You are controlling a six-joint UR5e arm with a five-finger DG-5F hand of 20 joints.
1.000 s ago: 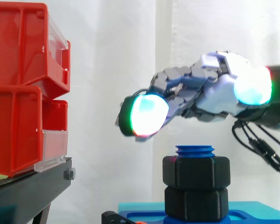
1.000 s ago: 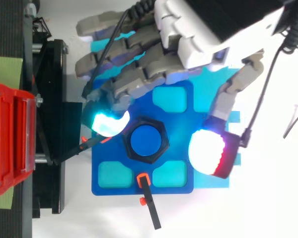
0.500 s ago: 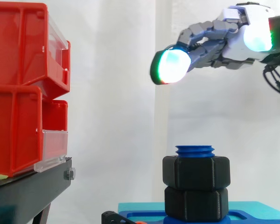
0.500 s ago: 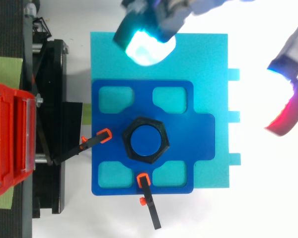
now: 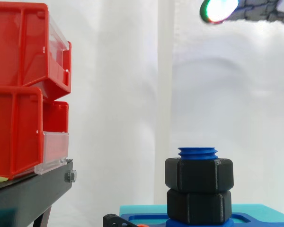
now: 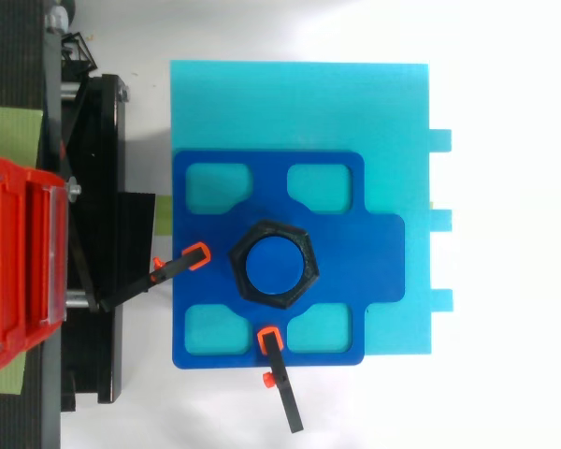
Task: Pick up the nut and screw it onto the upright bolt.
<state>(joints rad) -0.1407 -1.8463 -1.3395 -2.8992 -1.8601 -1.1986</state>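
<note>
Well up and clear: hand [image 5: 220, 8] at the top edge of the side view, cut off by the frame; open or closed, cannot tell. Far below it, almost straight beneath its leading end, nut [image 5: 199, 174] threaded on the upright bolt [image 5: 197, 152], resting in contact on a second black nut [image 5: 199, 205], with just the blue threaded tip poking above. Lower again, blue fixture [image 6: 206, 309] on a cyan plate [image 6: 299, 103], with orange-tipped clamps [image 6: 266, 339] at its edges. Farther out, beyond the hand's leading end, red bins [image 5: 19, 94] on a black stand [image 5: 28, 189]. Looks finished as to picking and threading; at most a tightness check left, not readable from here.
</note>
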